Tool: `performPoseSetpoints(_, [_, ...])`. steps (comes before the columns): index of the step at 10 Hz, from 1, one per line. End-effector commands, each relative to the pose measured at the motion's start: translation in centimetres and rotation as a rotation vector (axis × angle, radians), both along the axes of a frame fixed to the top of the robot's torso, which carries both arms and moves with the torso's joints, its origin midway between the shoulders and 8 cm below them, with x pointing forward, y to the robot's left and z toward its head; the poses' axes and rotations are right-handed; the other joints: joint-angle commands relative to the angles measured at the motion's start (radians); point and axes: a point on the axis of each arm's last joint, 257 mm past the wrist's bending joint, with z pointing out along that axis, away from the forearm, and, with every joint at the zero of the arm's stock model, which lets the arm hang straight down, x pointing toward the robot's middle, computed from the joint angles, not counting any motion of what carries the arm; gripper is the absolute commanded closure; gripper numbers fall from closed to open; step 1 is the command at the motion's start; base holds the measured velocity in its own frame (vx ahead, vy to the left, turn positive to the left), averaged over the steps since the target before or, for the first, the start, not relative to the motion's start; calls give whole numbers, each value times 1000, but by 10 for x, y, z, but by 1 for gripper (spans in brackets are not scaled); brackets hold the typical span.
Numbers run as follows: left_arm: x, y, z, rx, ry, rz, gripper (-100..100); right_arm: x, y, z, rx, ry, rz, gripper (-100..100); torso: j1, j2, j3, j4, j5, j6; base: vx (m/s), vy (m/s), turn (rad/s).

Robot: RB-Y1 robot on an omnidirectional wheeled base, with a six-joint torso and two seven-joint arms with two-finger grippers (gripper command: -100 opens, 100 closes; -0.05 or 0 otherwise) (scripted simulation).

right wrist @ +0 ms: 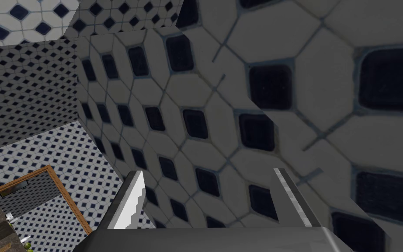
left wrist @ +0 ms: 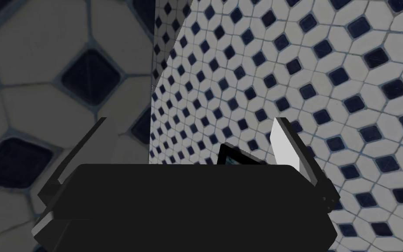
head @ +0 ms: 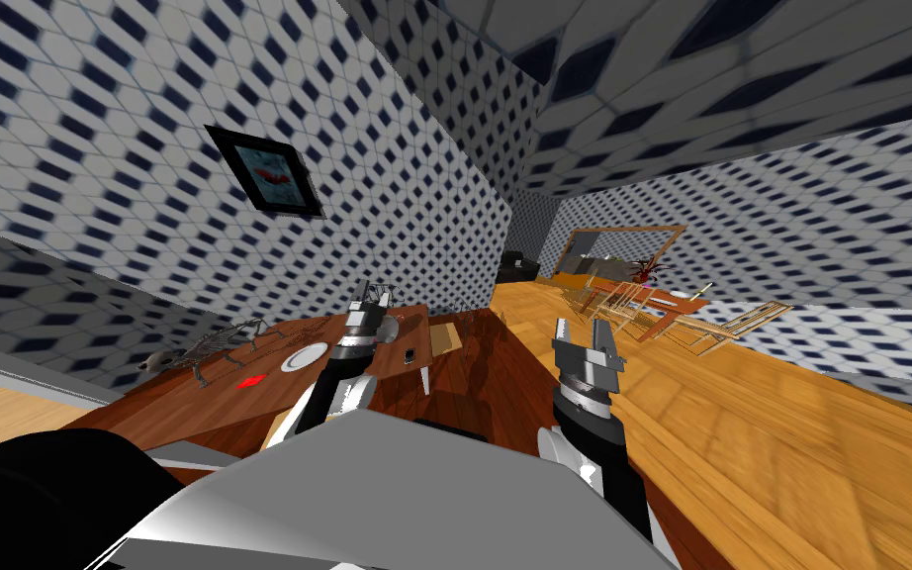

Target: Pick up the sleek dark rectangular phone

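My left claw (head: pixel 373 295) is released and holds nothing. It is raised near the phone (head: pixel 410 355), with its fingers aimed up at the wall rather than down. The phone lies flat and untouched on the worktop (head: pixel 197 406), so I judge the whole pick is left: tilt, descend, close, lift. My right claw (head: pixel 583 336), also released, hangs raised, well apart from the phone.
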Motion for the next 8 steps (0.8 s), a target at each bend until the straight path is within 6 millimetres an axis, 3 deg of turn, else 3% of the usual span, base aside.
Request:
performPoseSetpoints(1, [4,-1,-7,24,24,-15,-100,0,0,0,0,0,0,0,0,0,0,0,0,0,15,-30,-1])
performPoseSetpoints(7, [29,25,-68,38,185,-33,-100,0,0,0,0,0,0,0,-6,-7,-4,-2,-1,0,74,-89,7])
performPoseSetpoints(8, [34,36,-87,24,230,-27,-100,0,0,0,0,0,0,0,-5,-6,-3,-1,-1,0,60,-76,2])
